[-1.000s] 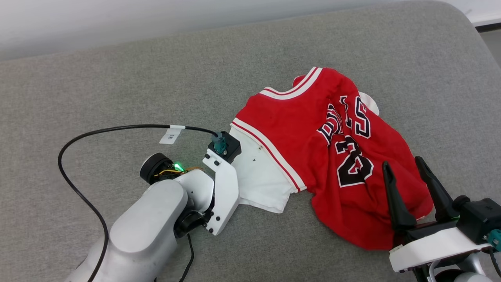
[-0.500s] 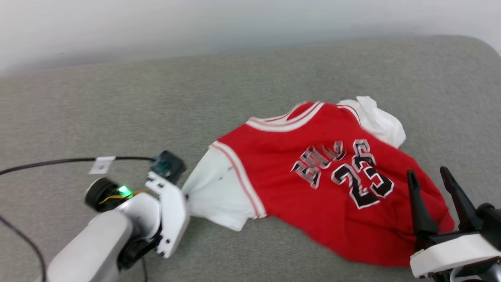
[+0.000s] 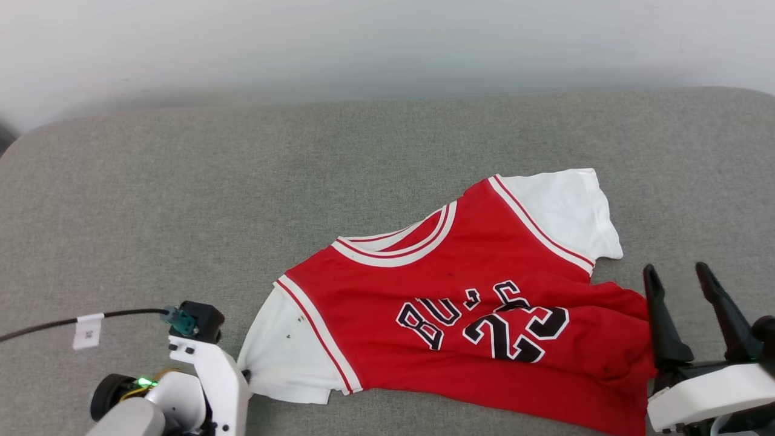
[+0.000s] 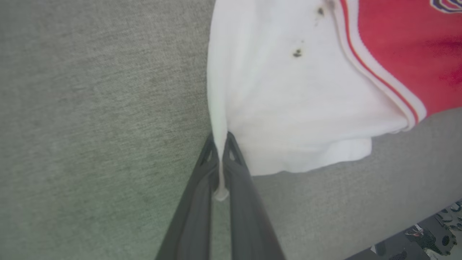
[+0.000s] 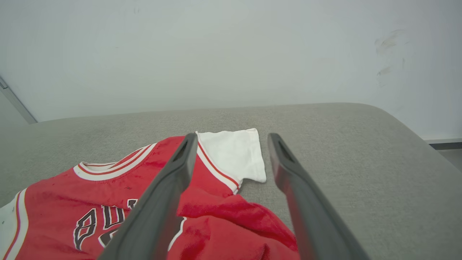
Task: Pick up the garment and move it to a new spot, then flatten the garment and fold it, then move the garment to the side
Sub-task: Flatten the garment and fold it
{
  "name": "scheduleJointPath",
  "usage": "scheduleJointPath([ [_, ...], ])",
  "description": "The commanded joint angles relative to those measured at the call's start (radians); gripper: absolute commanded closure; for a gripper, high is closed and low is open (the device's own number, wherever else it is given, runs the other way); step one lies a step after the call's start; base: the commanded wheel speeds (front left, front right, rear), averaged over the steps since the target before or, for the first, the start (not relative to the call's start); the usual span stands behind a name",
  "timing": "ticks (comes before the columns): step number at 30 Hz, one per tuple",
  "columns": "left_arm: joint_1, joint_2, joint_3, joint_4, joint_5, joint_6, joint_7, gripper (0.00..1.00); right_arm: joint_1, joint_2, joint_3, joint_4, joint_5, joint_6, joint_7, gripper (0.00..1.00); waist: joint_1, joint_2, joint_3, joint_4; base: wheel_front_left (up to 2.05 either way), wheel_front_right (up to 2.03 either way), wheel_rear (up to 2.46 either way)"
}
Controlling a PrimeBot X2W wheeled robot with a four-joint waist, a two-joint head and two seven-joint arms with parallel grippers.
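Coarse grey woven cushion point(image 3: 181, 212), round-cornered, beneath the rumpled red-and-white garment point(image 3: 460, 266)

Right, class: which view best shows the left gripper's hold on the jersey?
Left wrist view: the left gripper is shut on a white sleeve fold of the garment. The head view has its pale wrist at that sleeve, fingers hidden. The right wrist view catches a sliver of that sleeve.

Place type unclear: plain indoor room; grey fabric-covered pad point(image 3: 181, 200) against bare white wall point(image 3: 363, 42).
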Motion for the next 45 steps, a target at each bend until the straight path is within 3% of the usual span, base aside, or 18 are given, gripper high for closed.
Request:
scheduleJointPath([
  [1, 0.02, -0.02, -0.001, 0.006, -0.004, 0.003, -0.018, 0.0, 0.013, 0.002, -0.008, -0.007, -0.001, -0.001, 0.002, 0.0, 0.0, 0.0, -0.005, -0.001, 0.0, 0.0, 0.0],
  [10, 0.035, -0.069, 0.054, -0.031, 0.012, 0.033, -0.211, 0.0, 0.026, 0.002, -0.042, -0.029, -0.012, -0.001, 0.037, 0.0, 0.0, 0.0, -0.054, 0.014, 0.0, 0.0, 0.0],
  [21, 0.092, -0.158, 0.149, -0.106, 0.104, 0.116, -0.631, 0.0, 0.05, -0.002, -0.05, -0.027, -0.005, -0.001, 0.065, 0.0, 0.0, 0.0, -0.104, 0.037, 0.0, 0.0, 0.0],
  [25, 0.116, -0.176, 0.162, -0.116, 0.133, 0.13, -0.737, 0.0, 0.061, -0.008, -0.058, -0.013, 0.004, -0.001, 0.088, 0.0, 0.0, 0.0, -0.116, 0.042, 0.0, 0.0, 0.0],
  [32, 0.128, -0.184, 0.163, -0.172, 0.17, 0.151, -0.79, 0.0, 0.046, -0.025, -0.099, 0.031, 0.038, -0.001, 0.132, 0.0, 0.0, 0.0, -0.109, 0.051, 0.0, 0.0, 0.0],
  [36, 0.111, -0.183, 0.172, -0.199, 0.176, 0.162, -0.793, 0.0, -0.041, -0.057, -0.149, 0.127, 0.092, -0.001, 0.186, 0.0, 0.0, 0.0, -0.072, 0.049, 0.0, 0.0, 0.0],
  [45, 0.019, -0.201, 0.168, -0.256, 0.207, 0.147, -0.81, 0.0, -0.377, -0.215, -0.185, 0.418, 0.217, -0.001, 0.514, 0.0, 0.0, 0.0, 0.092, 0.114, 0.0, 0.0, 0.0],
])
